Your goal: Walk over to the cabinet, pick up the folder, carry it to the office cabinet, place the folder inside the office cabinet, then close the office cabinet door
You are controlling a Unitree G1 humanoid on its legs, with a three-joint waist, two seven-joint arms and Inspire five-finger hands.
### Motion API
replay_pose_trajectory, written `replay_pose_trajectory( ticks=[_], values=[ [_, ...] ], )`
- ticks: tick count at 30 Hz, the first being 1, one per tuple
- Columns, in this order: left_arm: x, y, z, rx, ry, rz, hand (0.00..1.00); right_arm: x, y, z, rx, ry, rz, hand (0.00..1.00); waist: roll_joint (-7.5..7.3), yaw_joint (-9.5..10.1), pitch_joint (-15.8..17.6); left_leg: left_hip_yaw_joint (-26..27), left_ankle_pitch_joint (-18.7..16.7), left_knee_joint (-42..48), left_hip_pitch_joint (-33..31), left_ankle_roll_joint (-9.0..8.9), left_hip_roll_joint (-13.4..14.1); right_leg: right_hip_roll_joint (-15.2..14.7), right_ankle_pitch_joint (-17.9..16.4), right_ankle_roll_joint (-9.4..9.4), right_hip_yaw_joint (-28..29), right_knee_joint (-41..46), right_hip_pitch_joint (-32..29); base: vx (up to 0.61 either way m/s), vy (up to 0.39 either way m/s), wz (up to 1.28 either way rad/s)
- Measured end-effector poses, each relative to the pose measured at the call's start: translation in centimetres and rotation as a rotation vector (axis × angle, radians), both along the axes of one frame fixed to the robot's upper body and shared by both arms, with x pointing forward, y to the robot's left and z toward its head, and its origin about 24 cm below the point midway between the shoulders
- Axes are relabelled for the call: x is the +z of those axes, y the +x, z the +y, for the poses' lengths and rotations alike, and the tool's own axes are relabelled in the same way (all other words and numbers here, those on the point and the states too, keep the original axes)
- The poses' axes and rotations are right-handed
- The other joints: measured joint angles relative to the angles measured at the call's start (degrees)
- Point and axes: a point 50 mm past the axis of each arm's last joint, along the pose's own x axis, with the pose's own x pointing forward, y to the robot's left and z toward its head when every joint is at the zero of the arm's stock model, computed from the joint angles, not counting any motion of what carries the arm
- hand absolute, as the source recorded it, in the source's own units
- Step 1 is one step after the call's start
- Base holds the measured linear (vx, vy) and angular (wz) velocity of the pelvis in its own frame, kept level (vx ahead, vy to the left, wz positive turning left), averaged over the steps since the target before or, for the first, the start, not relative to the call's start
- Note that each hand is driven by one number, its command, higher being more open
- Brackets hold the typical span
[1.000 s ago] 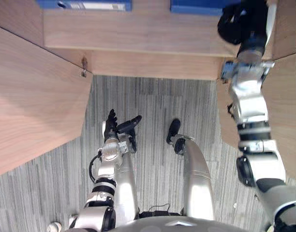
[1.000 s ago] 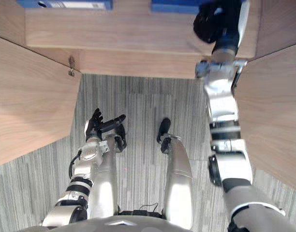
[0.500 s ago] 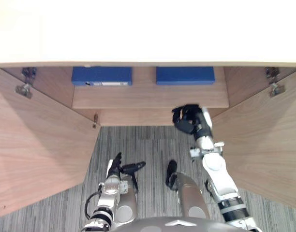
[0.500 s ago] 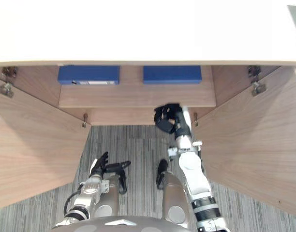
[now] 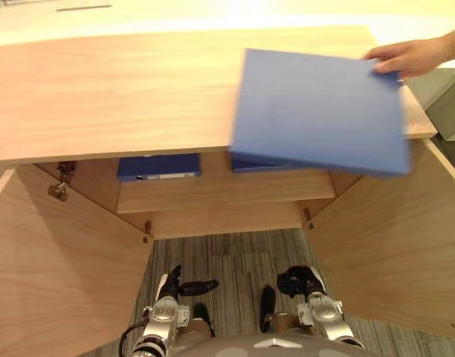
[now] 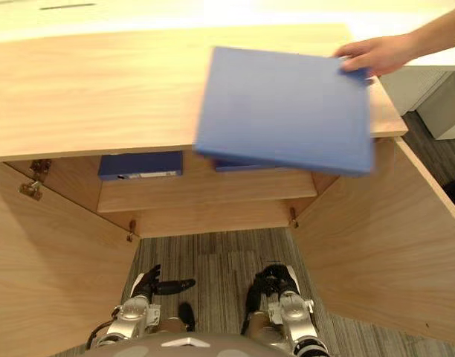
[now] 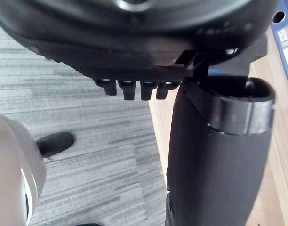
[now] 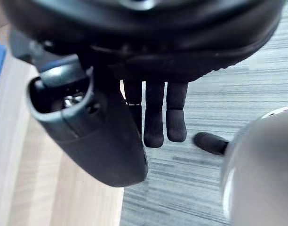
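Left hand (image 5: 170,286) hangs low over the carpet floor (image 5: 235,256), its fingers (image 7: 127,89) relaxed and slightly spread, holding nothing. Right hand (image 5: 298,281) is beside it, low over the same carpet; its fingers (image 8: 154,125) hang loose and close together, also holding nothing.

Past the hands is the cabinet (image 5: 101,97) with 2 doors swung open: left door (image 5: 56,268) and right door (image 5: 383,245). The shelf (image 5: 227,192) inside holds 2 blue folders lying flat. The left shelf folder (image 5: 157,166) is in full sight. The right shelf folder (image 5: 250,165) is mostly hidden behind the held folder (image 5: 317,111).

Held folder is blue and motion-blurred, over the right part of the cabinet top. A person's hand (image 5: 406,56) grips its far right corner. Can't tell if it touches the top.

3 folders total, none in a robot hand.
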Motion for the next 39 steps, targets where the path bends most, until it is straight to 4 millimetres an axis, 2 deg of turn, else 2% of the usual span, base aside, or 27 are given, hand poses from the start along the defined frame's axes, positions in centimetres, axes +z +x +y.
replay_pose_trajectory(
  ticks=[8,15,29,32,35,37,39],
  values=[
    [-0.8,-2.0,0.2,0.014,-0.007,0.084,1.0,-0.9,-2.1,-1.1,-0.196,0.039,0.071,1.0,-0.86,-0.25,-1.61,-0.31,2.41,-4.3,3.09,0.62,-1.51,-0.69,1.21,0.31,0.0,-1.85,1.98,-0.07,-0.003,0.02],
    [-1.1,-2.8,0.3,0.023,-0.008,0.111,1.0,-1.5,-3.7,-1.9,-0.339,0.061,0.123,1.0,-0.8,-0.25,-3.03,-0.67,3.02,-7.1,6.94,1.0,-2.77,-1.37,1.39,0.95,-0.23,-3.21,5.28,-0.01,0.001,0.01],
    [-0.9,-2.5,0.5,0.06,0.034,0.084,1.0,-1.9,-4.8,-1.8,-0.393,0.059,0.163,1.0,-0.75,-0.27,-4.21,-2.11,3.29,-8.7,9.77,1.4,-3.25,-1.61,0.46,1.34,-1.26,-3.06,7.79,0.0,-0.006,0.04],
    [0.3,-0.6,0.7,0.072,0.046,-0.015,1.0,-1.9,-4.9,-1.9,-0.394,0.052,0.165,1.0,-0.74,-0.25,-4.23,-2.19,3.42,-8.7,9.99,1.46,-3.23,-1.64,0.42,1.29,-1.28,-2.8,7.94,-0.05,-0.011,0.01],
    [2.7,2.6,0.9,0.056,0.074,-0.187,1.0,-1.9,-5.0,-1.8,-0.39,0.045,0.163,1.0,-0.77,-0.22,-4.37,-2.24,3.56,-8.71,10.05,1.46,-3.21,-1.68,0.36,1.24,-1.29,-2.54,7.93,-0.04,-0.008,0.01],
    [5.0,3.8,1.5,0.048,0.097,-0.323,1.0,-1.8,-4.9,-1.9,-0.385,0.041,0.157,1.0,-0.83,-0.25,-4.48,-2.53,3.58,-8.77,9.97,1.48,-3.2,-1.73,-0.11,1.35,-1.49,-2.12,7.86,-0.03,-0.012,0.05],
    [10.3,3.2,1.8,0.055,0.06,-0.595,1.0,-1.8,-5.6,-2.5,-0.385,0.022,0.166,1.0,-1.09,-0.16,-4.54,-3.99,3.56,-9.1,9.95,1.5,-3.19,-1.97,-1.48,1.69,-2.79,-0.65,7.97,0.01,-0.022,0.28]
  ],
)
